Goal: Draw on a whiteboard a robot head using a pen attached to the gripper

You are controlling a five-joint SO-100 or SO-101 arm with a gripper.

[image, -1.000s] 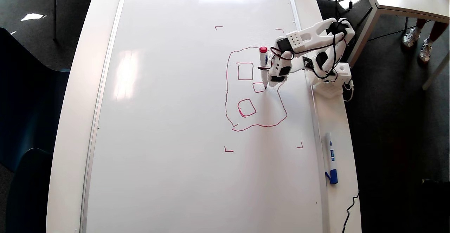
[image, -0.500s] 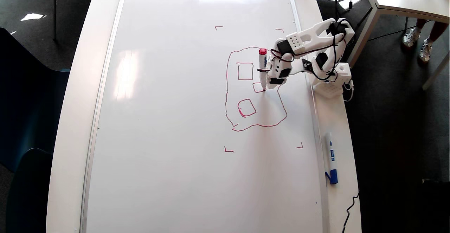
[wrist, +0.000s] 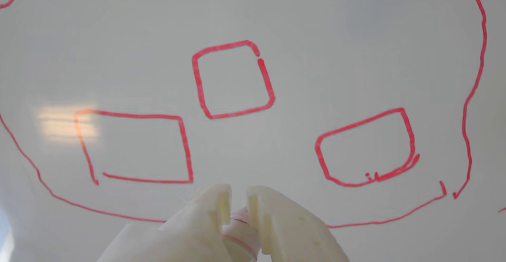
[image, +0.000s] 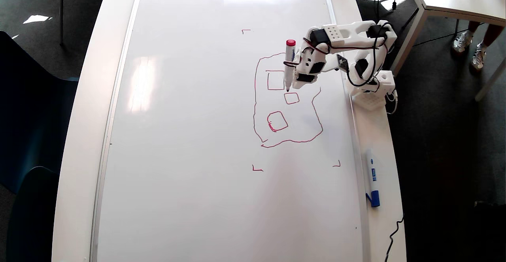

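With the pen [image: 289, 65] attached to its side, the gripper [image: 295, 70] hangs over the whiteboard [image: 197, 135] toward its right edge in the overhead view, arm base off the right-hand frame. The pen stands nearly upright, red cap on top, dark tip pointing down just above the small middle square; whether the tip touches the board cannot be told from here.

The robot head [image: 286, 100] sits in the right half of the board: a wobbly red outline, open at its lower left corner, with three small squares inside. In the wrist view the middle square shows a small gap at one corner, and the right-hand one carries a doubled stroke along its bottom. No antenna shows yet, so there looks to be work left.

The pen is light, stiff and smooth-barrelled, likely to slip or twist if squeezed loosely, so a firm hold mid-barrel suits it. The glossy board offers little drag, and lines wander easily.

A second marker with a blue cap [image: 372, 177] lies on the table off the board's right edge; its label is too small to read.
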